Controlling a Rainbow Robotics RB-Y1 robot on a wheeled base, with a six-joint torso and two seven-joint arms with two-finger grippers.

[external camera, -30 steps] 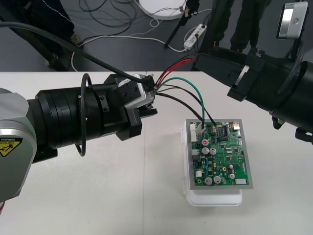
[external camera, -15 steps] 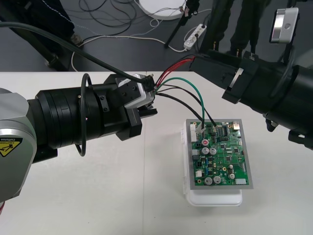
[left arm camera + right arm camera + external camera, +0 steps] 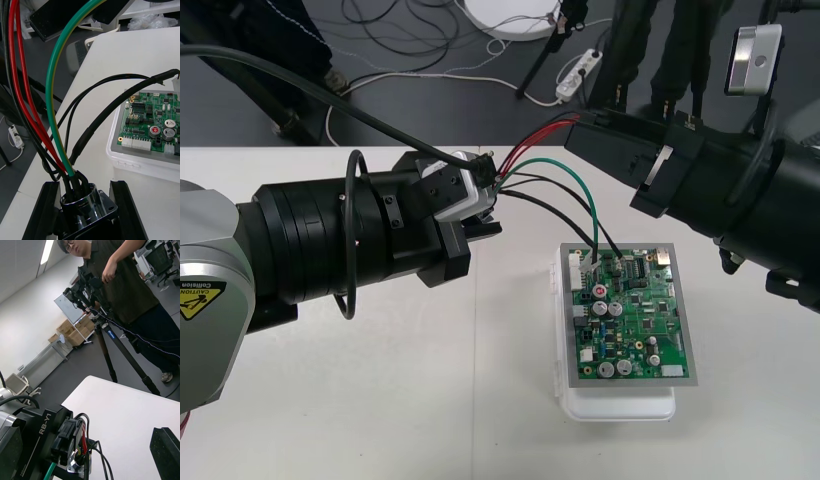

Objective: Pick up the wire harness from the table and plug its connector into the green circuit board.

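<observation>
Fingers (image 3: pixel 48 210) of your left gripper (image 3: pixel 478 212) pinch the harness's round metal socket (image 3: pixel 85 205) between them. It is held above the table (image 3: pixel 380 400), left of the green circuit board (image 3: pixel 635 315). Green and black wires (image 3: pixel 568 172) arc from the socket to the board's far left corner; you cannot tell whether the plug is seated. Board sits on its white base (image 3: pixel 620 405). Right gripper (image 3: pixel 582 135) hangs just beside the wires' arc, over the table's far edge — open or closed, you cannot tell.

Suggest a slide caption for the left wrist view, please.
Left gripper holding the wire harness by its metal socket, wires arching toward the green circuit board.
</observation>
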